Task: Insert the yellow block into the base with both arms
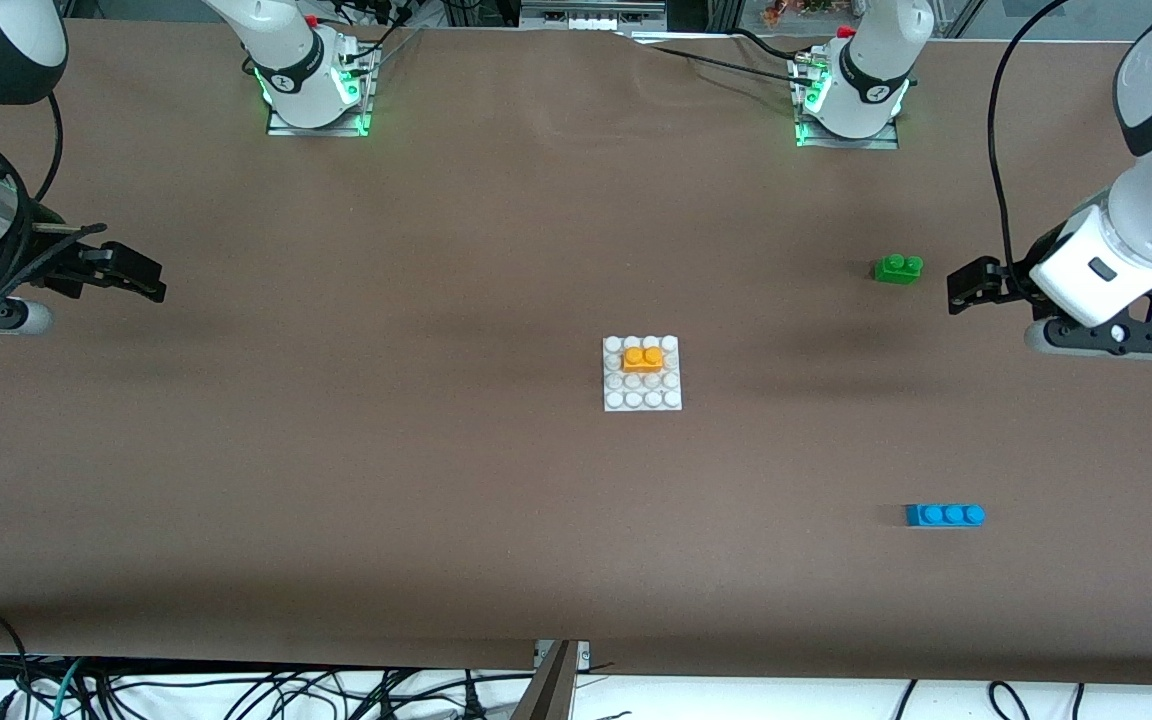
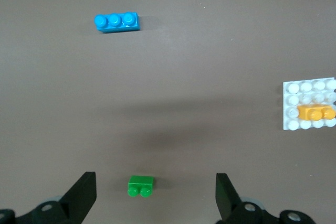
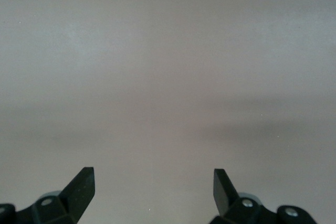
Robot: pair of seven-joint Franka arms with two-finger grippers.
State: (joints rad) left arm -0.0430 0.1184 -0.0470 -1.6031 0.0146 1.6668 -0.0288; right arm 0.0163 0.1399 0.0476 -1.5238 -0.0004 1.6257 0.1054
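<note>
The right gripper [image 1: 141, 280] hangs over bare brown table [image 1: 336, 480] at the right arm's end, jaws spread wide and holding nothing; its wrist view shows only tabletop between the two black fingertips [image 3: 81, 187].

In the middle of the table lies the base [image 1: 643, 373], the white studded plate, and the yellow block [image 1: 643, 359] already sits on it — in the second stud row from the edge that faces the robots, over the two middle columns. The block's long axis runs along the table's length, from one arm's end toward the other, parallel to the plate's rows, and its two studs point straight up. It looks square to the grid, not skewed.

The risk, as I judge it, is a false finish: the pictures cannot show whether the block is pressed fully home or only resting on the studs. If it is merely perched, a nudge or a one-sided press could tip it or slide the unheld plate across the smooth table.

Toward the left arm's end, the green two-stud brick [image 1: 898, 268] lies near the left gripper [image 1: 966, 285], which hovers with fingers wide apart and empty — a careless descent there could knock that brick. The blue three-stud brick [image 1: 944, 515] lies nearer the front camera, well apart from everything.
</note>
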